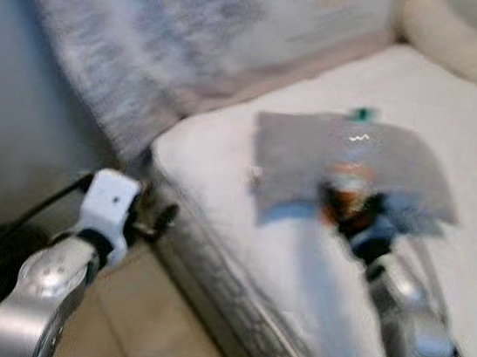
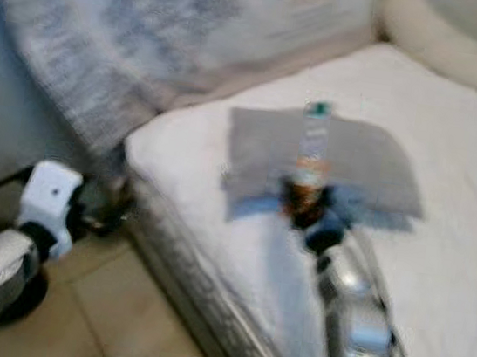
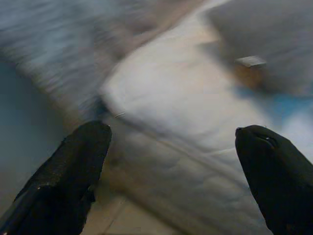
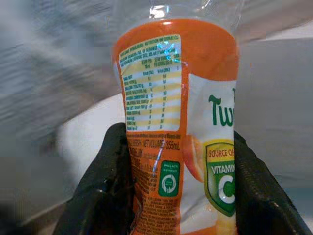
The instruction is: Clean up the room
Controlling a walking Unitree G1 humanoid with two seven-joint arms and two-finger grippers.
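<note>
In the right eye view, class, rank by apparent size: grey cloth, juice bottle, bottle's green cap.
1. grey cloth
2. juice bottle, held in the right gripper, nearer the camera, so true size is unsure
3. green cap

A white mattress (image 1: 456,128) runs from the centre toward 3 o'clock, its quilted side edge (image 1: 232,296) dropping diagonally toward 6 o'clock. A flat grey cloth (image 1: 303,156) lies on top of it near the centre, with a patch of blue (image 1: 410,214) showing at its 4 o'clock corner. A grey-and-white mottled blanket (image 1: 126,32) hangs at 11 o'clock, its pale border touching the mattress corner. A cream fluffy pillow or throw (image 1: 467,46) sits at 1 o'clock. Beige floor tiles (image 1: 137,315) show at 7 o'clock, and a black cable (image 1: 32,209) curves at 9 o'clock beside the blue-grey wall (image 1: 9,113).
</note>
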